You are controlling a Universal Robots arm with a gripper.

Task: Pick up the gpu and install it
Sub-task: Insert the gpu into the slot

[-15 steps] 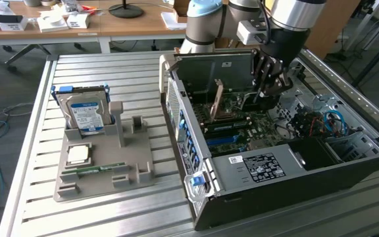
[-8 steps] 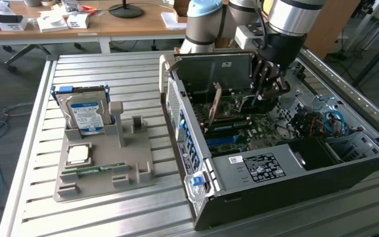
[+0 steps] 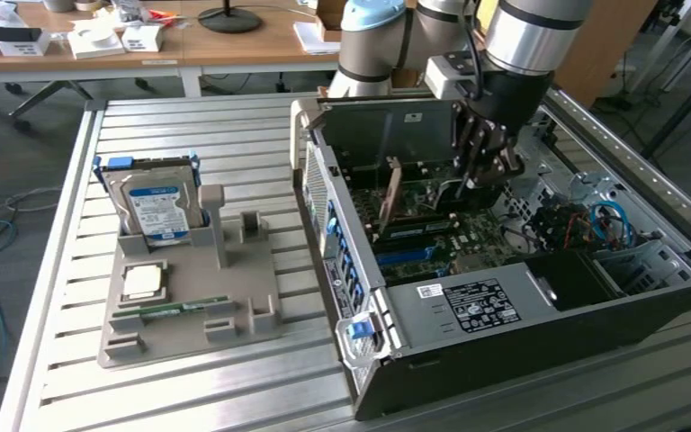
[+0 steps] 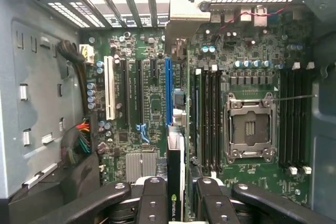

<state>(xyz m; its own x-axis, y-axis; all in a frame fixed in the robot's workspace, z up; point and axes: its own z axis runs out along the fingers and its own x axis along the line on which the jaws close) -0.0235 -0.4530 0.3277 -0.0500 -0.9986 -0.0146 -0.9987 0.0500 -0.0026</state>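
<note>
Looking down from the wrist camera, the gpu [image 4: 175,205] sits edge-on at the lower centre of the frame, pinched by the gripper [image 4: 181,187]. There's one black finger [image 4: 154,198] on each side, so the jaws are closed on the card.

From this angle it's just a thin dark strip running up the middle of the picture. It ends in a pale metal end piece [image 4: 185,17] at upper centre. It lines up with the long blue slot [image 4: 168,90] on the green motherboard [image 4: 142,103], but whether it's actually seated can't be told.

The only readable writing is on the card's top edge: a black sticker with the green NVIDIA eye logo and "NVIDIA" in white, cut off after that. The bare CPU socket [image 4: 250,127] is at right centre.

In the exterior view the arm reaches down into the open computer case [image 3: 561,324] at right centre. The card looks to be the dark piece held between the gripper fingers.

A black label [image 3: 478,301] on the grey metal box at the case's near side has print too small to read. At the left of the frame a grey holder [image 3: 154,342] carries a hard drive [image 3: 157,207] with a blue-and-white label, also unreadable.
</note>
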